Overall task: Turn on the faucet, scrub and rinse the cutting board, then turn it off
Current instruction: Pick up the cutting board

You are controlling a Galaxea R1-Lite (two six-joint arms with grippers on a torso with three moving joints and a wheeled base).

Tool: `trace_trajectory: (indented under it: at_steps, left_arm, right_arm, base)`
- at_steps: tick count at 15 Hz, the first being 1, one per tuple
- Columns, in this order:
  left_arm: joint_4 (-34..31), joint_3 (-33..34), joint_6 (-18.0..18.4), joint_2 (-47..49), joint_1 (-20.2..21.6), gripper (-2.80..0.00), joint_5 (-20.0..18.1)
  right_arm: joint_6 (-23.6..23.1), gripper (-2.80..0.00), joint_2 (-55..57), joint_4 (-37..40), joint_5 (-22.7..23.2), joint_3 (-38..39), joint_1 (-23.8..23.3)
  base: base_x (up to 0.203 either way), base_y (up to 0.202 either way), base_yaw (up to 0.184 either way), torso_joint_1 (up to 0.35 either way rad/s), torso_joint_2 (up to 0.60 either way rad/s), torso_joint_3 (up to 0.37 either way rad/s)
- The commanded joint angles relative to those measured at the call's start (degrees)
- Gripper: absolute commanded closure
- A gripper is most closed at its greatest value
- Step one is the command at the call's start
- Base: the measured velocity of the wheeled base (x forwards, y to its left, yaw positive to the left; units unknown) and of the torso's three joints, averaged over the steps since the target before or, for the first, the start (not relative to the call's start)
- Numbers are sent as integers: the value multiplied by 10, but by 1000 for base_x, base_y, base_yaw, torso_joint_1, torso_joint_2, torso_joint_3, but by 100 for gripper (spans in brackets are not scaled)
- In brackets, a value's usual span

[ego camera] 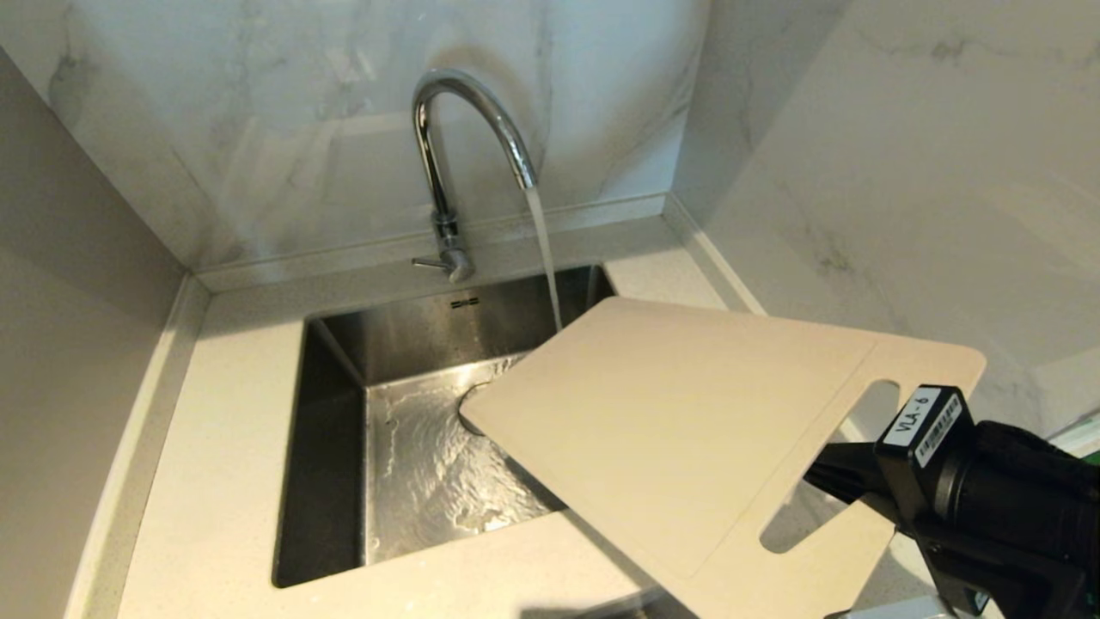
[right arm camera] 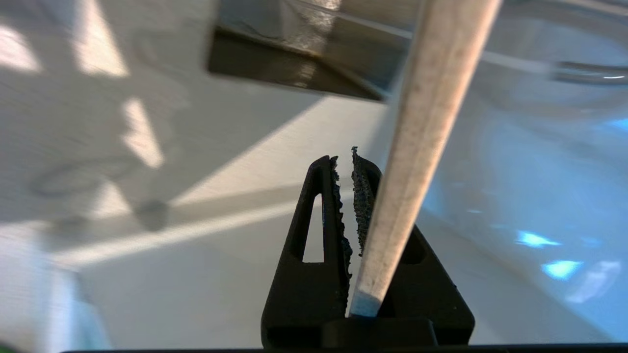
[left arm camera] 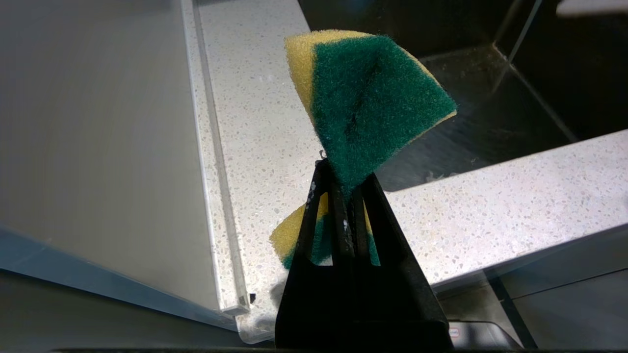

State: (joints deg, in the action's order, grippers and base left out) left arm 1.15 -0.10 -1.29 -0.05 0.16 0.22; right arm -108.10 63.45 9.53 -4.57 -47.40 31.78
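Right pincer (ego camera: 846, 481) clamped on the cutting board (ego camera: 679, 430) at its handle end, low right in the head view; the right wrist view showed the board's thin edge (right arm camera: 417, 162) seated between the ribbed black fingers (right arm camera: 363, 206). White label on the pincer housing read "VLA-6"; the smaller print beside it was too small to read.

Board: large, thin, flat, cream-white plastic, rounded corners, faint inset border line, oblong handle slot (ego camera: 872, 408) near the gripped short end. Held tilted above the sink (ego camera: 335, 447). Long axis ran diagonally from the handle end at lower right toward the sink's middle at the left, far corner hanging over the basin near the drain.

Faucet (ego camera: 447, 172): tall polished chrome gooseneck, high arched spout, small thin lever (ego camera: 430, 263) sticking out at its base. Water (ego camera: 546, 258) ran from the spout in a steady stream and dropped behind the board's back edge; whether it struck the board could not be told. Rippled water covered the sink floor. Sink was brushed steel, rectangular, with a small dark mark on its rear wall, unreadable.

Table (ego camera: 223, 447): pale speckled stone. Walls of white marble-veined panels.

Left pincer (left arm camera: 351, 196), seen only in its wrist view, closed tight on a sponge (left arm camera: 363, 103), yellow foam with a coarse green scouring face, folded and pinched, over the table's edge beside the sink.
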Motion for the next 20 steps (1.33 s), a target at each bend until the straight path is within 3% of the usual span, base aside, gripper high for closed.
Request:
trace_trajectory:
  at_steps: [1, 6, 12, 17, 20]
  left_arm:
    - [0, 0, 0, 0, 0, 0, 0]
    - [0, 0, 0, 0, 0, 0, 0]
    - [1, 0, 0, 0, 0, 0, 0]
    - [0, 0, 0, 0, 0, 0, 0]
    - [0, 0, 0, 0, 0, 0, 0]
  right_arm:
    - [-37, 0, -4, 2, 14, -32, 0]
    - [-39, 0, -5, 0, 75, -33, -1]
    - [-41, 0, -3, 0, 98, -40, -1]
    - [-83, 0, 38, 6, 111, -86, 0]
    - [-108, 0, 52, 49, 124, -129, 0]
  base:
    - [0, 0, 0, 0, 0, 0]
    - [0, 0, 0, 0, 0, 0]
    - [0, 0, 0, 0, 0, 0]
    - [0, 0, 0, 0, 0, 0]
    - [0, 0, 0, 0, 0, 0]
